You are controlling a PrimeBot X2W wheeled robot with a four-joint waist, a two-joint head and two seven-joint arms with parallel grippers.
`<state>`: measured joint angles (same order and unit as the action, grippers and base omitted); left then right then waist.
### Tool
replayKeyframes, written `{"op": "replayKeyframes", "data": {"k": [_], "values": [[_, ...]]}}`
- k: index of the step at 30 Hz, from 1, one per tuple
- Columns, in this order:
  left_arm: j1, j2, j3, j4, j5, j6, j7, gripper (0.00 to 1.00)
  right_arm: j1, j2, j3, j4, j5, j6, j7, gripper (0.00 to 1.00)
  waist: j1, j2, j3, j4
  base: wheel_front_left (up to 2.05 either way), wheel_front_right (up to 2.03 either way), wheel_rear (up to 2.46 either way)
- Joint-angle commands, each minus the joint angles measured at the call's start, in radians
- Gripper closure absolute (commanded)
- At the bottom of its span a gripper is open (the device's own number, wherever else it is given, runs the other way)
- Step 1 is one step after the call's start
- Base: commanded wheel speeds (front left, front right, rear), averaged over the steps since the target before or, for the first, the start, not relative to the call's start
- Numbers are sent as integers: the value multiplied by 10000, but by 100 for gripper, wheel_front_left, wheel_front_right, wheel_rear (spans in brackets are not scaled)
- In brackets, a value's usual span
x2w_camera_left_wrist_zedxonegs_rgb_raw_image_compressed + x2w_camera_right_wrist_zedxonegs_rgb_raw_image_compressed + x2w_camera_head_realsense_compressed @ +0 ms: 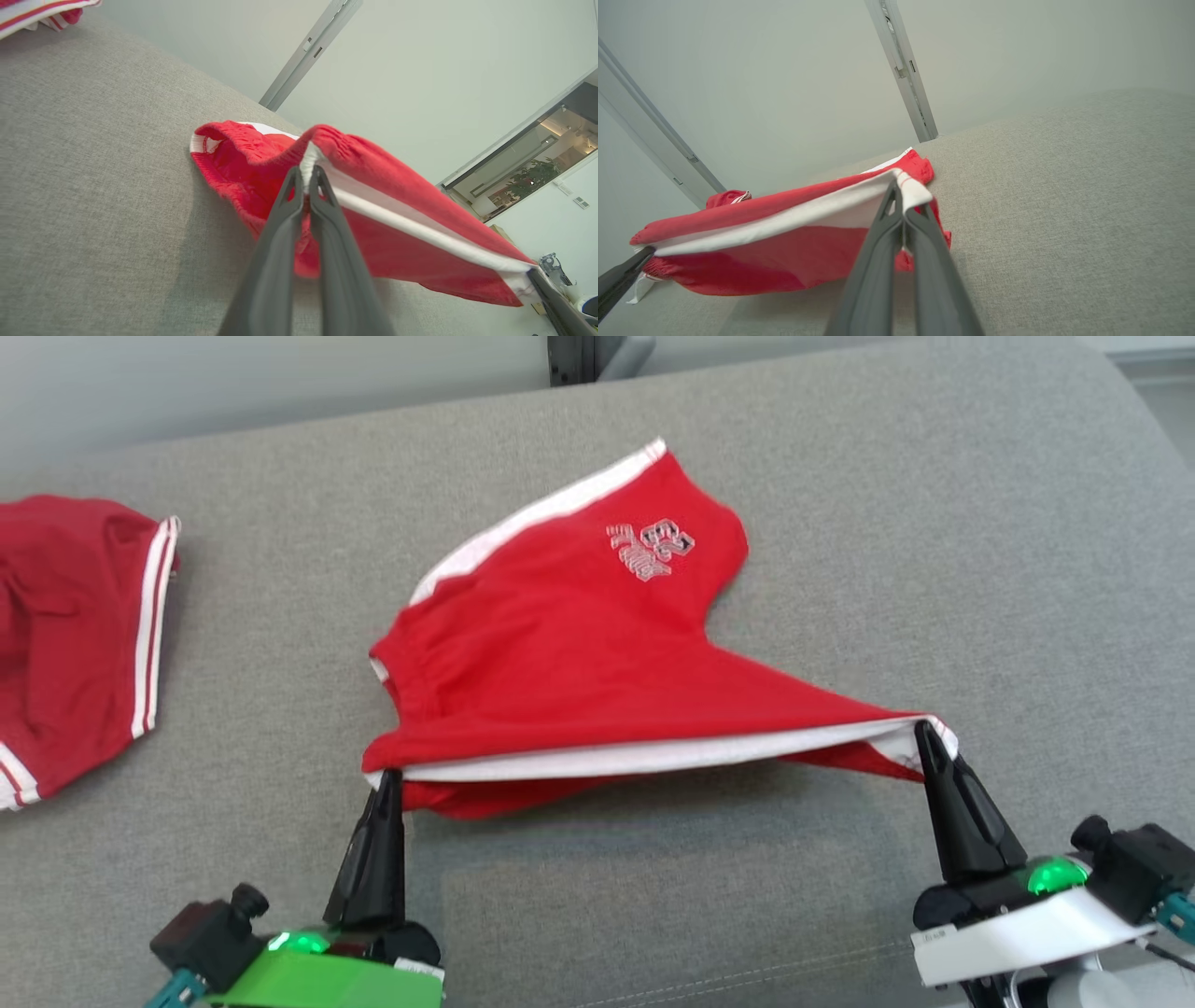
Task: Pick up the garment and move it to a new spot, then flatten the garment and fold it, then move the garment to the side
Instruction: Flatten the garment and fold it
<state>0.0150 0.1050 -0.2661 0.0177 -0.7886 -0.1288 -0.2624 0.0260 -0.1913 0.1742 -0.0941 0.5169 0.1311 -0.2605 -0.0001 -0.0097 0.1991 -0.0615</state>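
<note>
Head view: red garment (560,644) lies mid-frame on grey cushion (840,523), just ahead of both my claws
L claw: my left claw (390,777) sits lower left, fingers pressed together, pinching garment's near-left corner by the gathered waistband
R claw: my right claw (926,728) sits lower right, fingers pressed together, pinching near-right corner where the white ends
Near edge: white band (653,758) runs taut btwn the two claws, raised off cushion w/ shadow under it; a red layer hangs just below
Far part: rest of garment slopes away from me down onto cushion; far leg carries pale logo (652,549), white stripe along its left edge
L wrist view: my fingertips clamp the white strip at the waistband; cloth stretches off to right claw at that view's lower right
R wrist view: my fingertips clamp the white corner; cloth spans across to left claw's tip at that view's left edge
Other item: second red piece (75,635) w/ white stripes at cushion's far left, well apart from garment, neither claw on it
</note>
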Motion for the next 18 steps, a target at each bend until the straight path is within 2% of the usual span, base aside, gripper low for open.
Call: {"op": "replayKeyframes", "data": {"k": [1,4,10,18], "values": [[330,-25,106,-174,101,-13,-37,100,299,43,-87,-184,-78,-7,52,100,1,97,-563,-7,0,0,0],[1014,4,153,-694,128,-13,-37,100,908,160,-256,-656,-123,-7,252,100,1,97,-716,-50,0,0,0],[1407,197,-61,-836,-49,-13,-38,100,1175,254,-404,-939,-115,-7,542,100,1,97,-701,-28,0,0,0],[281,-95,-260,166,-347,-14,-36,100,154,-28,-297,188,94,-7,540,100,1,97,-435,362,0,0,0]]}}
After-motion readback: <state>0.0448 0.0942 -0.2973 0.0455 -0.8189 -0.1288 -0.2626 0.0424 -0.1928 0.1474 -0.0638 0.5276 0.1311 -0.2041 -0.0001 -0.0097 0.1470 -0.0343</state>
